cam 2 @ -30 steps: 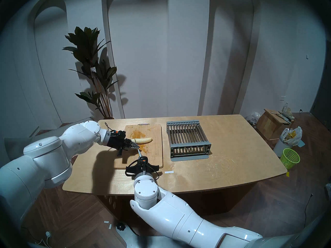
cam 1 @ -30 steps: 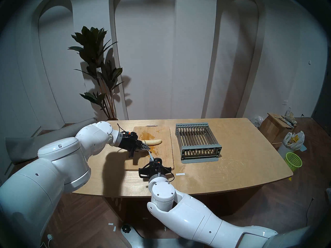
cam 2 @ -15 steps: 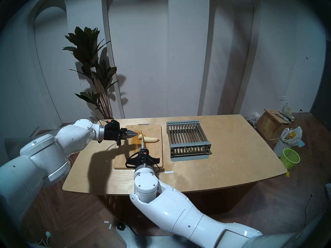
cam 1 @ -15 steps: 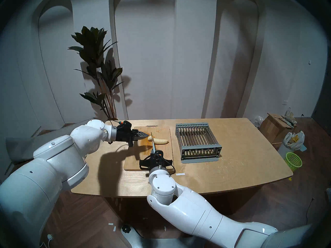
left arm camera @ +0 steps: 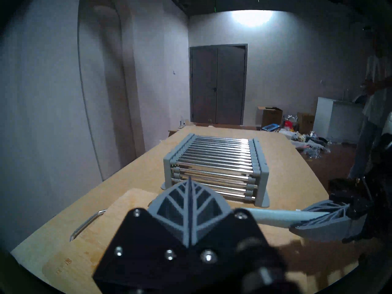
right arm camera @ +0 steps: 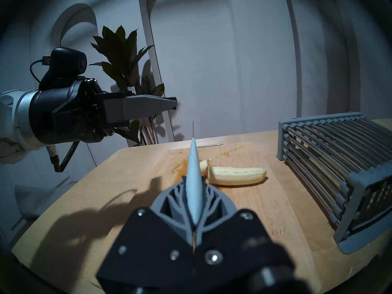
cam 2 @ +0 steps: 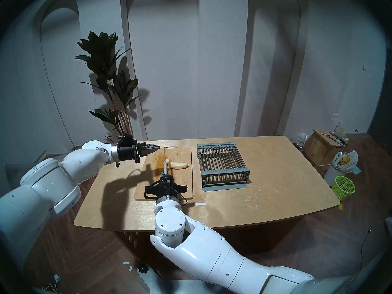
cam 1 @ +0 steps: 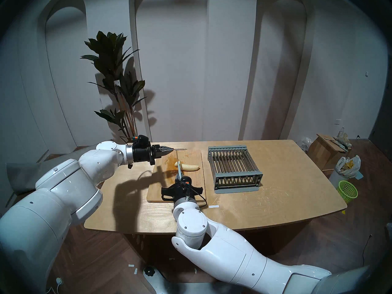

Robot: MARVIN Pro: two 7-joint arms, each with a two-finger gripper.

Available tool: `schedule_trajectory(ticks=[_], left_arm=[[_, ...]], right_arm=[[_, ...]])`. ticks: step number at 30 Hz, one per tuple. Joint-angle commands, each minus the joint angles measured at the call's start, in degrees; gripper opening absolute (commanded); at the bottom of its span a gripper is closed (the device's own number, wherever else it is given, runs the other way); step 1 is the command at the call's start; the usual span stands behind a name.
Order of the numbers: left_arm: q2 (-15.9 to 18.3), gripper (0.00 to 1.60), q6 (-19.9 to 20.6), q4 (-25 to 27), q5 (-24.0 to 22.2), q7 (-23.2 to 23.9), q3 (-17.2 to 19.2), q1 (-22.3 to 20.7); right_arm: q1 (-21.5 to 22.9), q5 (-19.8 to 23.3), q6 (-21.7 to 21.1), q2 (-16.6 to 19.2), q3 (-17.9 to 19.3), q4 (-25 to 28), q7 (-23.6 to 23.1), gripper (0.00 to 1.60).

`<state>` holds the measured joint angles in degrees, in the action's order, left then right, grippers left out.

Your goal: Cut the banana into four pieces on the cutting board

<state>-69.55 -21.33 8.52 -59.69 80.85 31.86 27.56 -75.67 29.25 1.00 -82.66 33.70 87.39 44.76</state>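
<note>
The grey ribbed fingers (right arm camera: 180, 199) of the right gripper (right arm camera: 194, 202) are pressed tight together on the pale blue handle of a thin knife (right arm camera: 193, 176). The knife sticks out forward over the big light-brown bamboo cutting board (cam 1: 192, 193), with its thin blade up in the air above the fruit. The peeled, pale yellow banana (right arm camera: 235, 175) lies on the far half of the board, close to an orange-brown stain (cam 1: 169, 160). It is in two parts: a long curved piece and a small end piece (right arm camera: 204, 164) that lies just beside it on the left, touching or almost touching.

The left gripper (cam 1: 169, 151) points sideways in the air over the far left corner of the board. Its grey fingers (left arm camera: 188, 204) are closed together and hold nothing.

A grey metal rack with shiny bars (cam 1: 234, 168) stands on the wooden table (cam 1: 275, 202) to the right of the board, not touching it.
</note>
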Motion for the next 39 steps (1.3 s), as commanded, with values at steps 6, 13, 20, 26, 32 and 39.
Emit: schedule_trajectory(ticks=[6,13,20,26,32,39], left_arm=[[-1.2,0.00,1.0,0.0,-4.8,1.8,4.7,0.0],[-2.5,0.00,-0.3,-0.4,-4.3,-1.0,4.7,-0.5],[-3.5,0.00,0.1,1.2,-4.2,0.6,4.6,-1.2],[-4.0,0.00,0.7,1.9,-3.5,1.8,4.0,-1.9],[-4.2,0.00,0.7,2.6,-2.0,4.2,2.3,-2.2],[-4.9,0.00,-5.3,4.0,3.6,4.2,-2.6,-2.2]], right_arm=[[-2.1,-0.8,0.6,2.8,0.6,5.7,2.7,0.00],[-2.4,-0.1,1.2,4.0,1.4,6.0,2.5,0.00],[-1.1,1.2,1.5,3.9,1.9,4.5,0.1,0.00],[0.2,2.7,1.8,3.6,2.5,2.6,-1.8,0.00],[0.9,4.6,2.2,3.5,3.1,1.0,-3.8,0.00],[1.7,6.0,2.2,3.3,3.1,-0.3,-5.8,0.00]])
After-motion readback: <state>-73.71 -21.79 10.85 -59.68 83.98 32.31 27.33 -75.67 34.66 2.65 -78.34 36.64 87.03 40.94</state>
